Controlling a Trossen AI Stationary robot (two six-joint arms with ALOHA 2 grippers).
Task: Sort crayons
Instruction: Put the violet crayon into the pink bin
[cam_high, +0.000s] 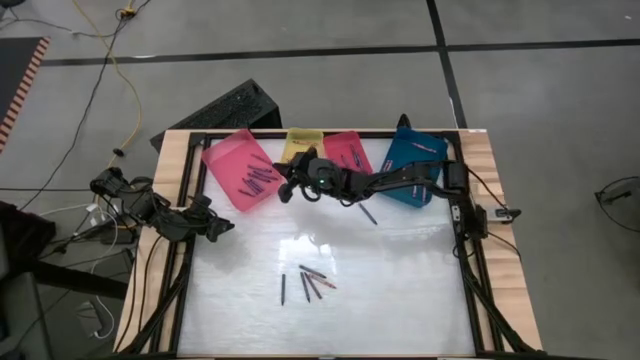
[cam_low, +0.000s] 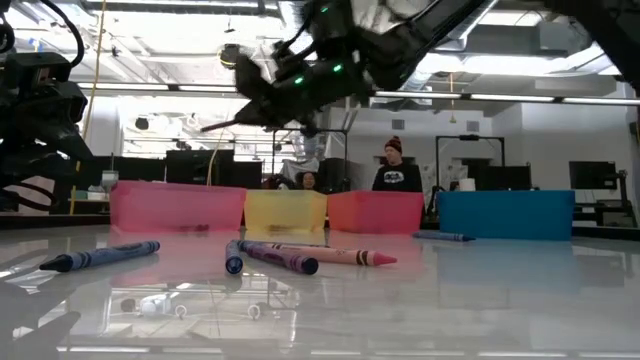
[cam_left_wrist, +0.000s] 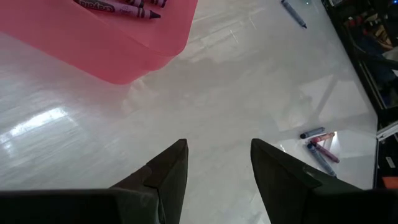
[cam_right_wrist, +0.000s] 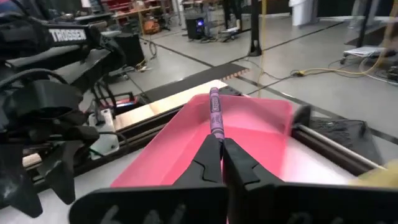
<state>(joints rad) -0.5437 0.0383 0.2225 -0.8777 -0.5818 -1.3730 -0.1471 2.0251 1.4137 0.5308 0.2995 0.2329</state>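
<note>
- Between the closed fingers of the right gripper (cam_right_wrist: 222, 144) you hold a purple crayon (cam_right_wrist: 214, 112), which sticks out forward past the fingertips and over the pink tray (cam_right_wrist: 249, 146). Judged from this, the tray is where purple sticks go, and the crayon is poised for release.
- Ahead of the left gripper (cam_left_wrist: 217, 155), whose fingers stand apart with nothing in them, lies bare table (cam_left_wrist: 236, 93). That arm waits at the table's left edge, clear of your working arm.
- Beyond those open fingertips, well apart, you still have loose crayons (cam_high: 308, 281) on the tabletop to sort; one more blue crayon (cam_high: 367, 213) lies near the blue tray (cam_high: 412, 160).
</note>
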